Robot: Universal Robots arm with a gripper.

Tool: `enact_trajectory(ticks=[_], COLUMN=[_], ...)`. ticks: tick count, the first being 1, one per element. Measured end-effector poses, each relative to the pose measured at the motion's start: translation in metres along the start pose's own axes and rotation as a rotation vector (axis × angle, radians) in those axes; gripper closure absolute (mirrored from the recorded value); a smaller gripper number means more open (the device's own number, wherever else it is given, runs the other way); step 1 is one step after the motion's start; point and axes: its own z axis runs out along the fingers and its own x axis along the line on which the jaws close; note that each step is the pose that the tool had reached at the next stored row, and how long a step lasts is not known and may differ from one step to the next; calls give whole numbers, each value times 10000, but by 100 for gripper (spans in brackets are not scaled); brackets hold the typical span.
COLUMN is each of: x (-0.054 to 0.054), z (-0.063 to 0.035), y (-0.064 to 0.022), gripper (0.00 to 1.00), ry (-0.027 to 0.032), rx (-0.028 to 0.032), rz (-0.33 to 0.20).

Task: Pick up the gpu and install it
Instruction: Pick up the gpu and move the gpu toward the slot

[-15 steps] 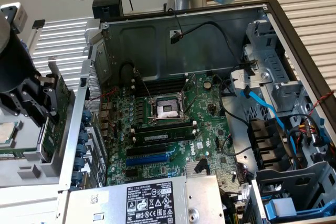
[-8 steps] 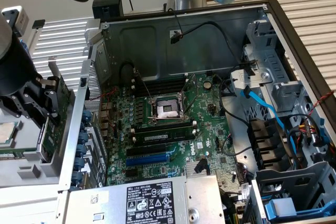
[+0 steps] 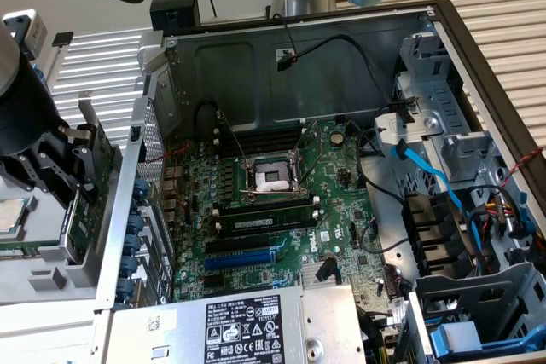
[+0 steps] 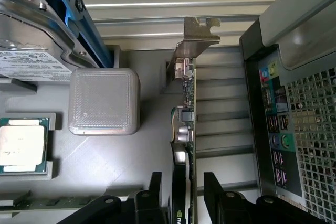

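Observation:
The gpu [image 4: 187, 124] stands on edge in a grey holder outside the computer case, with its metal bracket [image 4: 198, 32] at the far end. Edge-on in the wrist view, it shows its green board and a black cooler. My gripper [image 4: 182, 182] straddles the card and is open, one finger [image 4: 155, 190] on the cooler side and the other on the board side, each with a small gap. In the exterior view the gripper [image 3: 81, 181] is at the left, just outside the case's rear wall, over the gpu [image 3: 84, 226]. The motherboard [image 3: 281, 236] lies inside the open case.
The case's rear panel [image 3: 128, 210] with its ports [image 4: 277, 129] stands close beside the card. A loose processor [image 4: 21, 145], a grey block [image 4: 104, 100] and a hard drive [image 4: 26, 35] lie in the holder tray. A blue slot [image 3: 243, 257], memory sticks and cables lie on the motherboard.

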Motion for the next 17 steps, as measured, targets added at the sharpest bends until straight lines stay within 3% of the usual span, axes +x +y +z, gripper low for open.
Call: enact_trajectory(ticks=[3,6,17], x=[0,0,0], z=[0,0,0], y=[0,0,0], gripper=[57,71,73], ry=[0,0,0], rx=[0,0,0], rz=[0,0,0])
